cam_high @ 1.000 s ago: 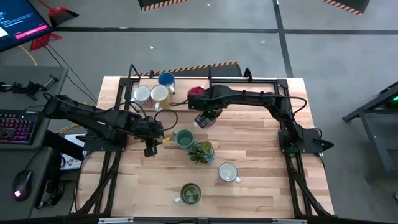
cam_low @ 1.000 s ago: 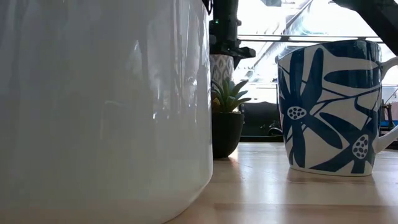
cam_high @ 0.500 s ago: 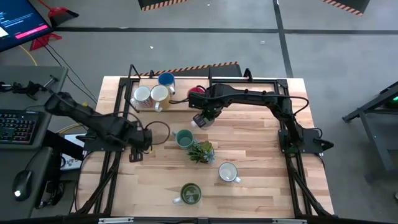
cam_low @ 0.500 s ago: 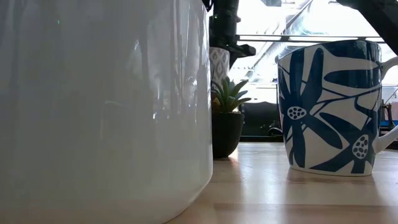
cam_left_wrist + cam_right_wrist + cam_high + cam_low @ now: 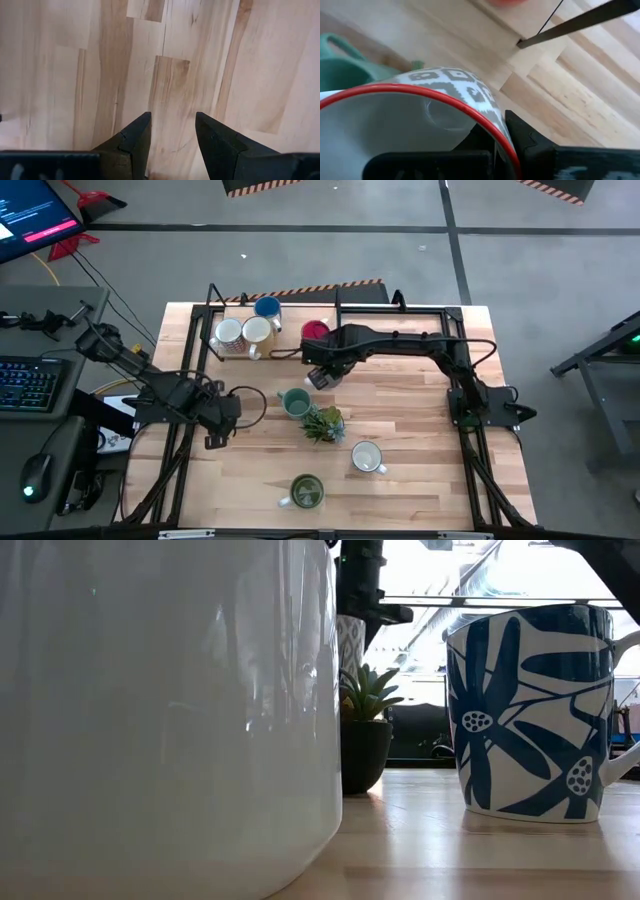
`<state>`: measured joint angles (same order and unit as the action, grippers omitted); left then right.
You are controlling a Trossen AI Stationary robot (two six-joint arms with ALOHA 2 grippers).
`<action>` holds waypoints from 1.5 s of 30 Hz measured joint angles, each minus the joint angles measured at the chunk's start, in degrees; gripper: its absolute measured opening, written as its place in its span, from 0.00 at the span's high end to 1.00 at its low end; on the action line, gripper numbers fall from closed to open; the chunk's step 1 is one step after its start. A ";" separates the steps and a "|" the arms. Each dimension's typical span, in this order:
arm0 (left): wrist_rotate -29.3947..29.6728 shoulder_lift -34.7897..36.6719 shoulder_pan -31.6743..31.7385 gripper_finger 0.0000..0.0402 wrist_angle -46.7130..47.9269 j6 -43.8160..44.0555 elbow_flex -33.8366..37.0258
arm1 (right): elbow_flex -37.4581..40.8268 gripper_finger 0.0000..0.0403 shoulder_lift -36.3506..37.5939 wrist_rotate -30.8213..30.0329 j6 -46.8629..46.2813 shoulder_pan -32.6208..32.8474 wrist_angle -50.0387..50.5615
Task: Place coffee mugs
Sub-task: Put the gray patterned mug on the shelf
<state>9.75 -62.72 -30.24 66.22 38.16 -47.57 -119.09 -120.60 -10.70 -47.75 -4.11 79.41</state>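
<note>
While the right gripper clamps the rim of a white, grey-patterned, red-rimmed ceramic mug just above centre of the high view, it should lower level beside the clustered mugs at upper left; the left gripper hovers parted, empty.

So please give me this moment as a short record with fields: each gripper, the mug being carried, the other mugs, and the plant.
right gripper: shut on the patterned white mug with red rim, held above the table, beside the red mug
left gripper: open, holding nothing, over bare wood at the table's left side
back-left group: blue mug, two cream mugs
centre: teal mug next to small spiky green plant
front: white mug, olive green mug
</note>
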 joint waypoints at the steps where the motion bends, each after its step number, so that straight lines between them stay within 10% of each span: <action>1: 0.03 0.00 0.00 0.64 0.00 0.21 0.00 | 0.00 1.00 -0.02 0.05 -0.06 0.35 0.01; 20: 0.09 -0.04 0.02 0.64 -0.04 2.13 0.02 | -0.07 1.00 -0.66 -2.29 -9.22 3.86 5.86; 45: 0.07 -0.04 0.02 0.64 0.08 3.68 0.04 | -0.02 1.00 -0.92 -3.91 1.39 1.10 10.32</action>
<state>9.82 -62.76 -30.22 66.30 41.85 -47.53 -119.11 -121.51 -14.61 -46.36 -3.01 89.73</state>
